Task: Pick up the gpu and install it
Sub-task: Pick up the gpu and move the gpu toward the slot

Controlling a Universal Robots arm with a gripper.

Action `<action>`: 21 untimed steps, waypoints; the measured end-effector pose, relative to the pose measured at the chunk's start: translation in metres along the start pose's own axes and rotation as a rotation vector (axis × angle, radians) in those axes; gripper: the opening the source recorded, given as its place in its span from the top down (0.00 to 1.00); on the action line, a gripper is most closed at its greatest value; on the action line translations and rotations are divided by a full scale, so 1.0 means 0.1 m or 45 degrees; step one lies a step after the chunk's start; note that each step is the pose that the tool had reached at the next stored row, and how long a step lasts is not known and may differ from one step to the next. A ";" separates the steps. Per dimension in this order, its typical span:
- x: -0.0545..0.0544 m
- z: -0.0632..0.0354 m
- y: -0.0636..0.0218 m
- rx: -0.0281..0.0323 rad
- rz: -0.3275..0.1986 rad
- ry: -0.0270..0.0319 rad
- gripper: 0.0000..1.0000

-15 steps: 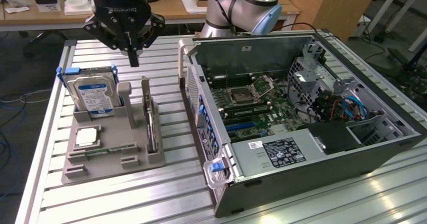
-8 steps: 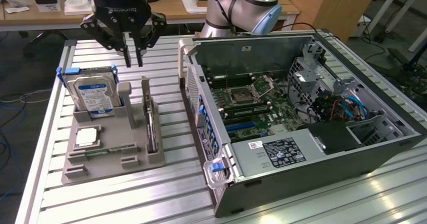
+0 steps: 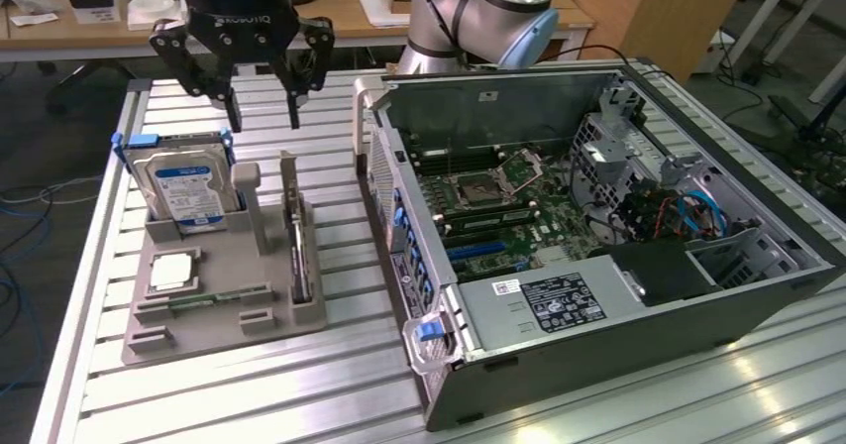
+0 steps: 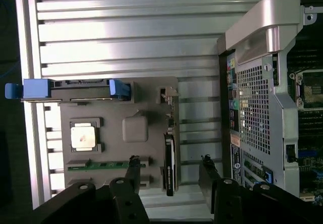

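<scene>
All open at the gripper [image 3: 264, 122] [image 4: 170, 169], clutching nothing. Hovered above the gpu [image 3: 301, 256] [image 4: 170, 161], well clear of it. Found the gpu upright on edge in a tray [image 3: 232, 256] [image 4: 108, 113] slot, lined up between the fingers. Spotted the drive [image 3: 185, 191] [image 4: 75, 89] off to one finger's side, and the open case [image 3: 635, 355] [image 4: 252, 108] farther out beyond the other.

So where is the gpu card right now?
The gpu stands on its edge in a slot of the grey tray, in the exterior view's left half, between the blue-labelled hard drive and the open computer case.
</scene>
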State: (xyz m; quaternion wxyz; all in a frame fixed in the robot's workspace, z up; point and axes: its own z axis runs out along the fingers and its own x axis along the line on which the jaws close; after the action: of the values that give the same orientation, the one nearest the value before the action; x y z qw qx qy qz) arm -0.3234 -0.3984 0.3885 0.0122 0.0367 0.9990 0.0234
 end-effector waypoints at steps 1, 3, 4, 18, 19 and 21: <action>0.00 0.007 0.003 -0.0001 -0.004 0.0014 0.41; 0.00 0.024 0.004 -0.0003 -0.019 0.0062 0.41; 0.00 0.034 0.004 -0.0003 -0.030 0.0102 0.41; -0.01 0.185 -0.081 0.0027 -0.050 0.0209 0.41; -0.01 0.192 -0.082 0.0029 -0.050 0.0209 0.41; -0.01 0.204 -0.083 0.0029 -0.050 0.0208 0.41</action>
State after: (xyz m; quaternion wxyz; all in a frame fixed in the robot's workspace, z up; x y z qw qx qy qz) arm -0.3225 -0.4058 0.3677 0.0044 0.0169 0.9996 0.0224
